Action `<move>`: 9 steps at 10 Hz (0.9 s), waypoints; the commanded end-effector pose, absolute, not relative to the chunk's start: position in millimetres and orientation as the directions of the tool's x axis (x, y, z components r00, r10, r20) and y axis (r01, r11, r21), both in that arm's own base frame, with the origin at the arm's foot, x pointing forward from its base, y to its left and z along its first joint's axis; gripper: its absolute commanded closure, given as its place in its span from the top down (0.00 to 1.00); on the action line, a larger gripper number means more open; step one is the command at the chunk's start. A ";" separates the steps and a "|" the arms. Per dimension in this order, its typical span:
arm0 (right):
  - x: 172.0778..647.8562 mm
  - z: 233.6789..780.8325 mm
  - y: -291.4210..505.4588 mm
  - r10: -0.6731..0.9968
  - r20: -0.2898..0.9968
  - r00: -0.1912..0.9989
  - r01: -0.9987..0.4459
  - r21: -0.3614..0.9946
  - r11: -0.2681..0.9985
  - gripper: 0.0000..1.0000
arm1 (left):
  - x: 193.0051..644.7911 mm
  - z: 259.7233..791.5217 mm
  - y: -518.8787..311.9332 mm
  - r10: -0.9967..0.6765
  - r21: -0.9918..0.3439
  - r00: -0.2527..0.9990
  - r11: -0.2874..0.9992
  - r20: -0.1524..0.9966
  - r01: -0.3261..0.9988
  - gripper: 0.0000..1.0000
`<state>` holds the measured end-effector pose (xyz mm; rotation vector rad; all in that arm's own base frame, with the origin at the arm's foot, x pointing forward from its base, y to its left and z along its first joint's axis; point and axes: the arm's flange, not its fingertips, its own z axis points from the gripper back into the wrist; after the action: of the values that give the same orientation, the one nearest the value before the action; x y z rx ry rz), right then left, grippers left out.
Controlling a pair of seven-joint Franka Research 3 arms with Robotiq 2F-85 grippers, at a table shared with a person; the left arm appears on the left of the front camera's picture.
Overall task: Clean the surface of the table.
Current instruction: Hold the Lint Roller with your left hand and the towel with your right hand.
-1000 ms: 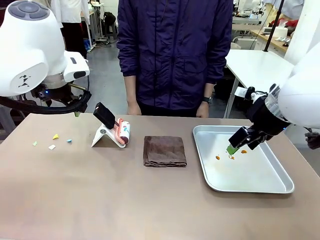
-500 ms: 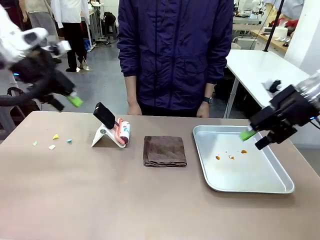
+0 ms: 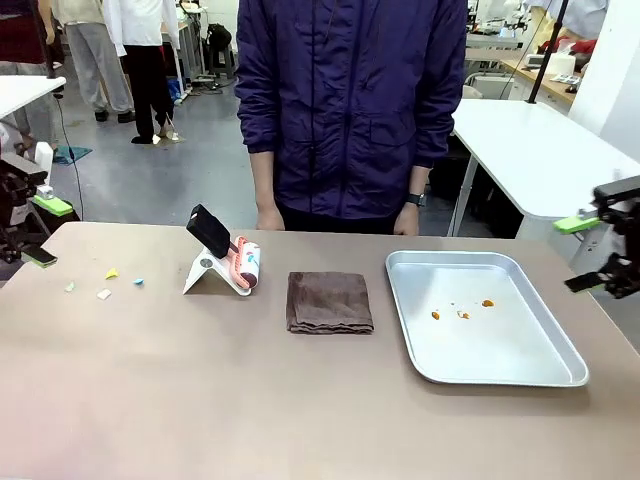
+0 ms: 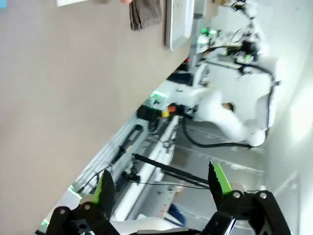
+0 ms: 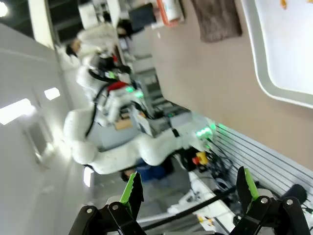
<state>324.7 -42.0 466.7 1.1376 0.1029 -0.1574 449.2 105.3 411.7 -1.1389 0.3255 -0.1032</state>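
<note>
Taupe table (image 3: 200, 400) carries a cloth (image 3: 329, 302), a tray (image 3: 520, 365) and paper scraps (image 3: 105, 282). Left gripper (image 3: 45, 231) and right gripper (image 3: 580, 254) are at opposite ends, jaws wide, holding nothing.

On the table (image 3: 250, 410), from left to right, lie paper bits (image 3: 104, 284), a lint roller (image 3: 245, 265), a cloth (image 3: 329, 301) and a tray (image 3: 500, 345) with crumbs (image 3: 462, 313) in it. A person (image 3: 350, 100) stands behind the table.

Black left end effector (image 4: 159, 171), green-tipped fingers (image 4: 106, 188); white right arm (image 4: 230, 115), seemingly black-cabled.
</note>
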 end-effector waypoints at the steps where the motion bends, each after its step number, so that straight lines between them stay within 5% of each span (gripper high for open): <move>1: 320.7 457.7 -81.7 -0.170 -0.153 0.974 0.197 0.938 0.286 1.00 | 473.3 404.8 119.7 -0.164 -0.910 0.950 0.367 -0.266 -0.192 1.00; 3: 320.5 447.9 -121.7 -0.234 -0.153 0.960 0.198 0.963 0.182 1.00 | 468.8 383.0 134.2 -0.101 -0.897 0.938 0.342 -0.332 -0.280 1.00; 9: 313.1 439.4 -133.6 -0.271 -0.166 0.948 0.217 0.961 0.174 1.00 | 466.5 375.3 141.7 -0.107 -0.889 0.933 0.358 -0.343 -0.286 1.00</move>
<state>314.2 -132.7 437.8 1.3450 -0.0492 -0.3412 468.8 137.5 378.6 -1.1895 0.3782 0.1311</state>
